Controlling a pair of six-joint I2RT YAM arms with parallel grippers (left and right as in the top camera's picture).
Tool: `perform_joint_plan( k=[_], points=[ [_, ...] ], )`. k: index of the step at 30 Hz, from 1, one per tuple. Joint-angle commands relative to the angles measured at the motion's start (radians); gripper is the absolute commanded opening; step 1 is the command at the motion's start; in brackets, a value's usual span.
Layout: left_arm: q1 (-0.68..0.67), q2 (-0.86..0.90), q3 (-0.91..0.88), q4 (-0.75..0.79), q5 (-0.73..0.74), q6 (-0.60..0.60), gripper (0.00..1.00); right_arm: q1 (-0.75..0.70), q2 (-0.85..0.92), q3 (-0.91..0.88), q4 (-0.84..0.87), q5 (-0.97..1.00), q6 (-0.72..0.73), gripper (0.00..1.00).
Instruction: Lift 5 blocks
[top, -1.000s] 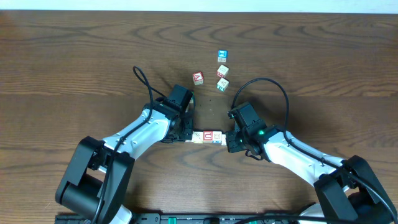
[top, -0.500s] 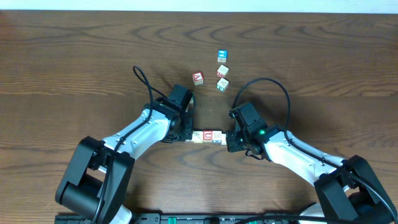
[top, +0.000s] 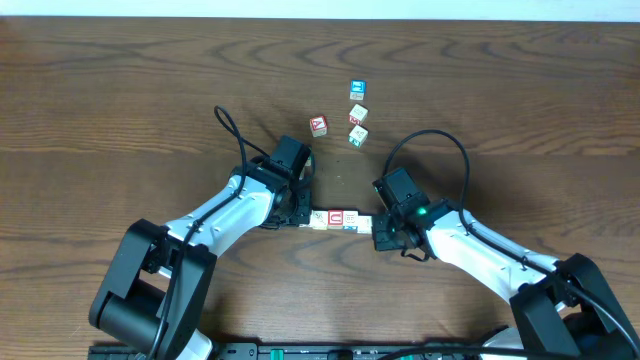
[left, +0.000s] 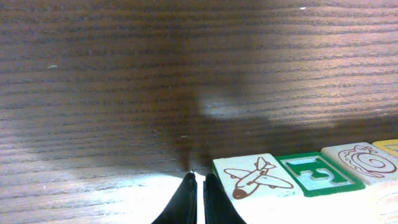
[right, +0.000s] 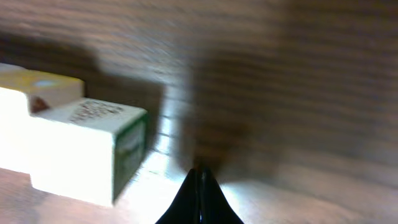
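Dark wood-grain table (top: 120, 90) fills every view. We see both arms bent inward from the near edge, wrists low, converging on a short row of blocks (top: 338, 218) lying on the wood between them. Our left pincer (left: 194, 186) is closed and empty, its tips down at the wood just beside the row's end. Our right pincer (right: 199, 180) is pressed shut too, holding nothing; the row's other end lies off to its left with a strip of bare wood between.

Nearest the left tips sits a cream airplane block (left: 252, 177), then a green-bordered letter block (left: 318, 174) that we think reads F, then a spiral-marked block (left: 360, 160).

Well beyond both pincers lie a red "A" cube (top: 318, 126) and a loose line of three cubes (top: 357, 113), the farthest one blue.
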Motion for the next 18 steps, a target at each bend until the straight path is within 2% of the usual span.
perform_joint_plan(
  k=[1, 18],
  points=[
    [-0.004, 0.004, 0.009, 0.001, 0.005, -0.009, 0.07, 0.011, 0.023, -0.023, -0.044, 0.033, 0.018, 0.01],
    [-0.004, 0.004, 0.009, 0.002, 0.005, -0.009, 0.07, 0.103, 0.023, -0.023, -0.018, -0.098, 0.027, 0.01]
  ],
)
